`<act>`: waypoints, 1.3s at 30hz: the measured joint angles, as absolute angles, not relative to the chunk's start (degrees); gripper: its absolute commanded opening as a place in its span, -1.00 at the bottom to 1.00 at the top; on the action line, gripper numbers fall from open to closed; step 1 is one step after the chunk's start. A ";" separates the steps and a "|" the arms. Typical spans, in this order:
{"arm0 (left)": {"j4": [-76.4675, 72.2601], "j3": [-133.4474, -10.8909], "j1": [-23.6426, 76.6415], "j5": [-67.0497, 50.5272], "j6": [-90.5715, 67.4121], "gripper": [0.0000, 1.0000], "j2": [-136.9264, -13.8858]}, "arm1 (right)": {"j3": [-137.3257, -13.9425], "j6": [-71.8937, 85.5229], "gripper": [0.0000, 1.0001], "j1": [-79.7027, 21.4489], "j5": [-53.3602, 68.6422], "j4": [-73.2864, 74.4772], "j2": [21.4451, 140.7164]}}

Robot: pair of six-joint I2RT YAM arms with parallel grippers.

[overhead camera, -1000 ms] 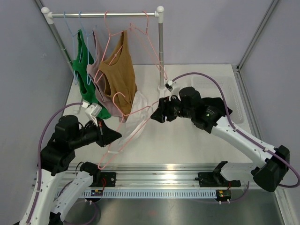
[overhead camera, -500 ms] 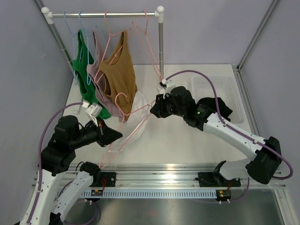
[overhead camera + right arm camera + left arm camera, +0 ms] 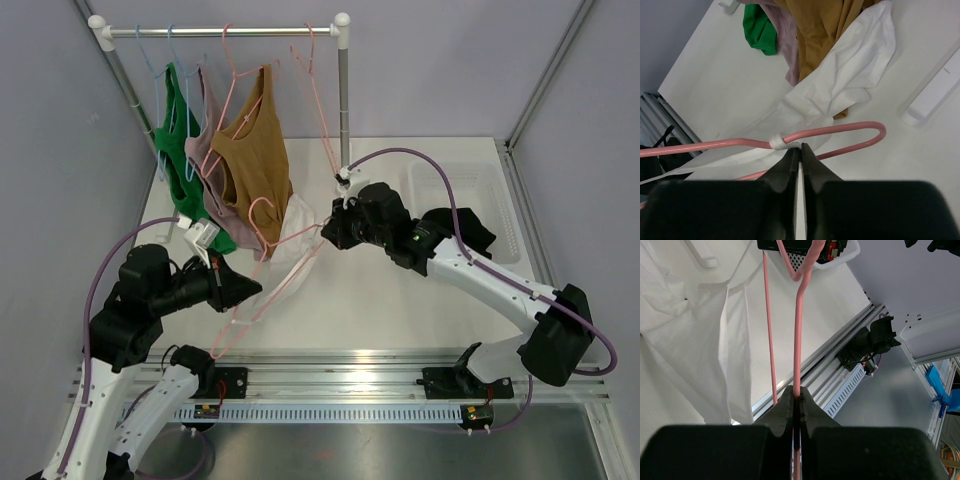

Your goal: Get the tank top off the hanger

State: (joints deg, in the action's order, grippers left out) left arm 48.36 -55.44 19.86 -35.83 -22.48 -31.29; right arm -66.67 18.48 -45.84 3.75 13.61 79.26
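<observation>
A white tank top (image 3: 297, 222) hangs above the table, both thin straps (image 3: 777, 143) still looped round a pink wire hanger (image 3: 262, 290). My left gripper (image 3: 255, 291) is shut on the hanger's wire (image 3: 799, 330), which runs straight out from between its jaws (image 3: 797, 392). My right gripper (image 3: 325, 232) is at the hanger's far shoulder. Its jaws (image 3: 800, 146) are shut, with their tips pinching the white strap just under the pink wire (image 3: 850, 128). The rest of the tank top (image 3: 850, 75) spreads behind the hanger.
A white clothes rail (image 3: 225, 31) at the back left carries green (image 3: 178, 150), mauve and brown (image 3: 255, 160) tops on hangers, plus one bare pink hanger (image 3: 315, 90). Its right post (image 3: 344, 100) stands just behind my right gripper. A clear bin (image 3: 470, 190) with dark cloth is at the right.
My right arm has swung left to the hanger's shoulder and its jaws have closed there on the strap. The left arm and the hanger have stayed still.
</observation>
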 measured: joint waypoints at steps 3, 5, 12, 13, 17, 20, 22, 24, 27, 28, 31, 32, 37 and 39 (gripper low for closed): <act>48.40 -55.44 19.86 -35.75 -22.31 -1.00 -31.38 | -67.37 18.28 -1.00 -45.84 3.55 13.32 79.99; 48.60 -55.44 19.86 -35.40 -22.00 -1.00 -31.57 | -67.40 18.26 -1.00 -45.87 2.42 13.30 80.01; 51.81 -55.44 19.86 -31.83 -20.16 -1.00 -32.47 | -68.97 18.44 -1.00 -46.04 -11.73 17.78 79.99; 51.99 -55.44 19.86 -31.83 -19.88 -1.00 -32.49 | -69.58 18.44 -1.00 -45.98 -13.87 19.00 79.99; 51.75 -55.02 19.86 -33.32 -19.22 -1.00 -32.18 | -72.64 18.46 -1.00 -43.66 -19.25 22.94 80.12; 51.35 -54.33 19.88 -35.57 -19.09 -1.00 -31.75 | -73.30 18.65 -1.00 -40.23 -20.47 23.59 80.16; 50.85 -54.04 19.86 -37.26 -19.05 -1.00 -31.42 | -73.30 18.76 -1.00 -38.37 -20.47 24.38 80.16; 49.78 -53.82 19.86 -39.92 -19.05 -1.00 -30.79 | -73.30 18.79 -1.00 -37.28 -20.27 25.19 80.05; 47.03 -53.49 19.86 -43.79 -19.09 -1.00 -29.02 | -73.23 18.65 -1.00 -36.40 -19.07 26.30 79.09; 45.47 -53.12 19.86 -44.93 -19.46 -1.00 -28.01 | -73.01 18.59 -1.00 -36.36 -18.37 26.48 78.24; 39.68 -51.94 19.92 -47.62 -21.43 -1.00 -25.58 | -72.31 18.39 -1.00 -36.34 -15.33 27.14 73.95; 37.12 -51.48 19.92 -48.07 -22.74 -1.00 -24.86 | -71.96 18.33 -1.00 -36.34 -13.87 27.33 71.94; 14.44 -46.02 19.97 -48.21 -33.23 -1.00 -22.04 | -67.05 18.94 -1.00 -36.32 -4.80 26.00 57.12; 3.81 -43.66 19.97 -47.05 -37.74 -1.00 -21.58 | -65.52 19.66 -1.00 -36.32 -2.50 25.47 51.35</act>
State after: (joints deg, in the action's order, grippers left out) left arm 3.81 -43.66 19.97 -47.05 -37.74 -21.58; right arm -65.52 19.66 -36.32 -2.50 25.47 51.35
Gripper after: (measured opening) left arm 0.025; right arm 0.010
